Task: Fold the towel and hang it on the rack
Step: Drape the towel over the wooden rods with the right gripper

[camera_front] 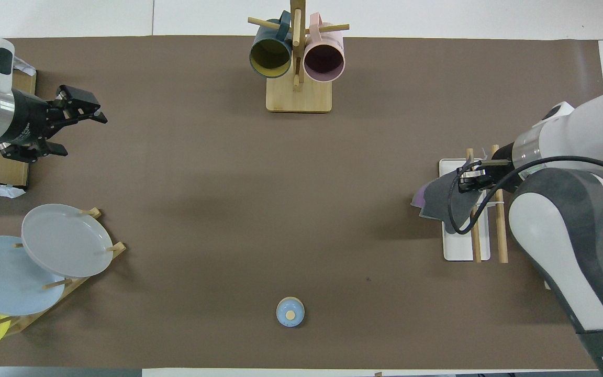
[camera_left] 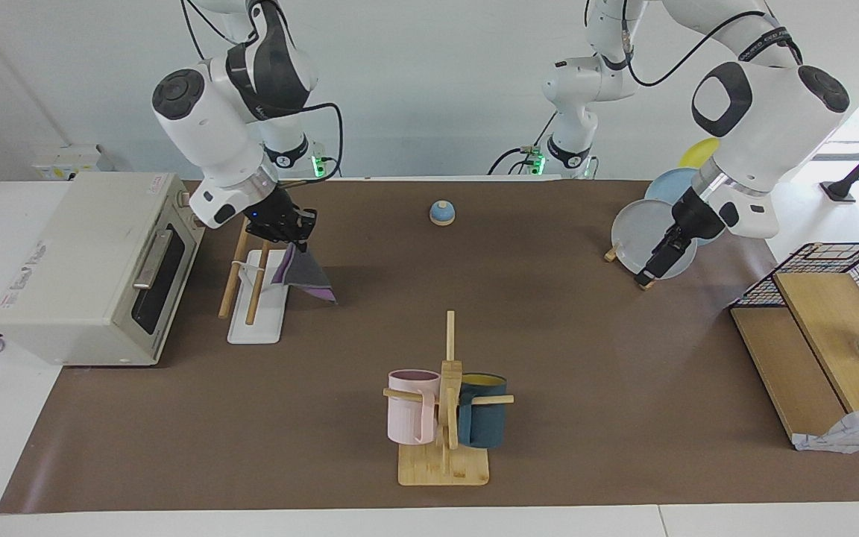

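The towel (camera_left: 304,274) (camera_front: 437,200) hangs folded, dark grey outside with a purple edge showing, from my right gripper (camera_left: 289,237) (camera_front: 468,179), which is shut on its top edge. Gripper and towel hang over the rack (camera_left: 259,313) (camera_front: 457,250), two light wooden rods on a flat white base at the right arm's end of the table. The cloth's lower corner droops past the base's edge toward the table's middle. My left gripper (camera_left: 655,262) (camera_front: 82,134) is open and holds nothing, raised beside the plate stand at the left arm's end.
A toaster oven (camera_left: 94,265) stands beside the rack. A mug tree (camera_left: 448,403) with a pink and a dark teal mug stands mid-table, farthest from the robots. A plate stand (camera_front: 66,280) holds three plates. A small blue knob (camera_front: 290,312) lies near the robots. A wire basket (camera_left: 839,272) sits at the left arm's end.
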You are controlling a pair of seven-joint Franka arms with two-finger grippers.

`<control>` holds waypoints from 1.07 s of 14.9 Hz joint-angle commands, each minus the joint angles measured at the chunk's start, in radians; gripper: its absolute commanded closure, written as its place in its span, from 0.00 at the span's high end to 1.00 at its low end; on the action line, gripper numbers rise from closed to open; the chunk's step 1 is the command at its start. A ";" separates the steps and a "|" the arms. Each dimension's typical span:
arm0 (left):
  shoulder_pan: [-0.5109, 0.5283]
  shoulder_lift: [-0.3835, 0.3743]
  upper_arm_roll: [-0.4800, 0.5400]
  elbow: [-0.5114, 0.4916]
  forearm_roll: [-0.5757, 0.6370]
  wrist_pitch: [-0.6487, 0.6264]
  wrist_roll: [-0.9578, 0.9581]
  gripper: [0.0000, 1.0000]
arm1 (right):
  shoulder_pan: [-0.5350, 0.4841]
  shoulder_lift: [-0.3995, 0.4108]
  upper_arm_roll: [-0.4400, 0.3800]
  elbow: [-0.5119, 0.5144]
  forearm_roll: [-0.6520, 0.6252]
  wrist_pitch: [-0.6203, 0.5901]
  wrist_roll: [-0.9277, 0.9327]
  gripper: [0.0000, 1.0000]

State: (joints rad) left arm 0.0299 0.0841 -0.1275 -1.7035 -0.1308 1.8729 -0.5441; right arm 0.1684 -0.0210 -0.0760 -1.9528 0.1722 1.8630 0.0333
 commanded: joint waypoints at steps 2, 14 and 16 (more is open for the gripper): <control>0.008 -0.021 -0.004 0.056 0.060 -0.107 0.217 1.00 | -0.050 -0.030 0.015 -0.029 -0.072 0.004 -0.087 0.00; -0.111 -0.092 0.054 0.110 0.129 -0.396 0.395 1.00 | -0.207 -0.051 0.016 -0.072 -0.132 -0.012 -0.337 0.00; -0.126 -0.086 0.061 0.116 0.128 -0.393 0.395 1.00 | -0.204 -0.051 0.016 -0.072 -0.132 -0.012 -0.329 0.00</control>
State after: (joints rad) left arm -0.0632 0.0026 -0.0926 -1.5893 -0.0219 1.4970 -0.1698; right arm -0.0317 -0.0412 -0.0701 -1.9965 0.0526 1.8550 -0.3098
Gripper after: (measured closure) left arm 0.000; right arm 0.978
